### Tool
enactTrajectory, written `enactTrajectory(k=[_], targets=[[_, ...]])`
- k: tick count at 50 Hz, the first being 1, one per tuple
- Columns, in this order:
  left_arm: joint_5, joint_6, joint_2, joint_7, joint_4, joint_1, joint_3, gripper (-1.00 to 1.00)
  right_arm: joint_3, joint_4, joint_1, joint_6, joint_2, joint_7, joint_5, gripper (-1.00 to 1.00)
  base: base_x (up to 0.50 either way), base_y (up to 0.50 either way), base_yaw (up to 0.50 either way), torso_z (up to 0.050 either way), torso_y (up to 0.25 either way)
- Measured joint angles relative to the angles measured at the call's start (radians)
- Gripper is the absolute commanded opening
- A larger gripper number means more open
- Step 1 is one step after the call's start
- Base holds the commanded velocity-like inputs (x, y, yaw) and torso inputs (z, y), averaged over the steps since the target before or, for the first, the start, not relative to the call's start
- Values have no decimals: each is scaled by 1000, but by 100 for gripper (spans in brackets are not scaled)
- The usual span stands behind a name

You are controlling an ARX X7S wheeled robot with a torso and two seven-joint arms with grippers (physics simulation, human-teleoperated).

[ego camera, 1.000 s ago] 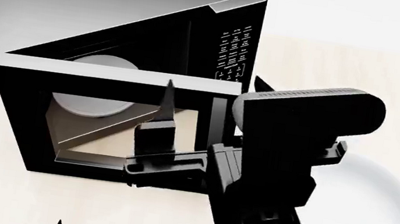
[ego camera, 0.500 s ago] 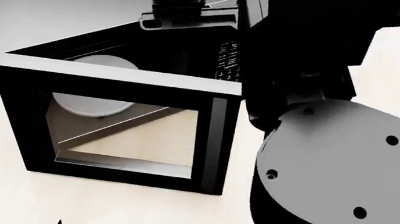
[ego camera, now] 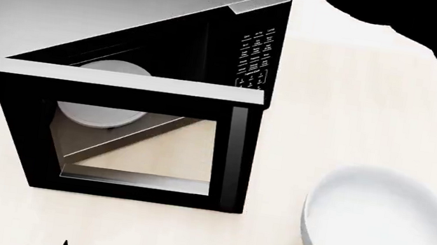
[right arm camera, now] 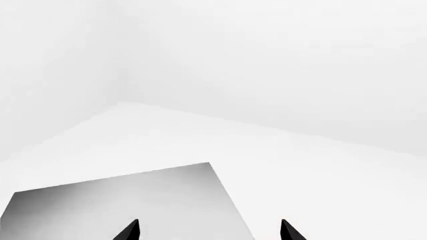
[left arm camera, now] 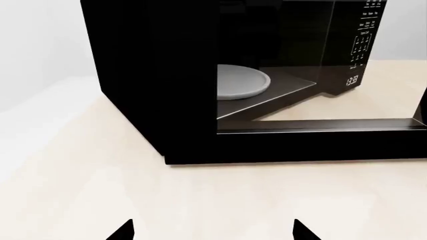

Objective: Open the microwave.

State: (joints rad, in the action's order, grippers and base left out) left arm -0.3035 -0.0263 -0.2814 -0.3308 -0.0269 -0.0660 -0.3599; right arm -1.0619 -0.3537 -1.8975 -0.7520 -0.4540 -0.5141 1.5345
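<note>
From the head we look steeply down on the microwave (ego camera: 122,77), left wrist low and close facing its open front (left arm camera: 220,90), right wrist high above its top (right arm camera: 120,205), microwave shared by all.

- My feeds are bright, evenly lit, sharp renders with no blur or edge distortion.
- The microwave (ego camera: 128,33) top carries a soft grey gradient sheen; its sides go near pure black.
- The table (ego camera: 357,116) looks pale and washed, with barely any cast shadows.
- The right arm (ego camera: 420,29) reads as a featureless black silhouette.
</note>
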Motion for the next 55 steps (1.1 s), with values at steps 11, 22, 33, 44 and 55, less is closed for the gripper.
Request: enactTrajectory(k=[11,22,33,44,55], targets=[[-2,-1,-2,-2,-1,-1,-3,100,-39,-279,-113,-148,104,103,36,100,0,0,0,0,0],[-3,-3,-4,-5,0,-1,-6,100,-83,-510,-186,-229,197,216,25,100,0,0,0,0,0],[-6,-4,-6,-7,-1,-2,-8,100,-145,-713,-221,-253,292,354,-29,100,0,0,0,0,0],[-8,-5,-8,-10,-2,-3,-11,100,-192,-871,-219,-251,371,478,-89,100,0,0,0,0,0],[-8,-7,-10,-13,-2,-4,-14,100,-171,-927,-181,-243,399,515,-133,100,0,0,0,0,0]])
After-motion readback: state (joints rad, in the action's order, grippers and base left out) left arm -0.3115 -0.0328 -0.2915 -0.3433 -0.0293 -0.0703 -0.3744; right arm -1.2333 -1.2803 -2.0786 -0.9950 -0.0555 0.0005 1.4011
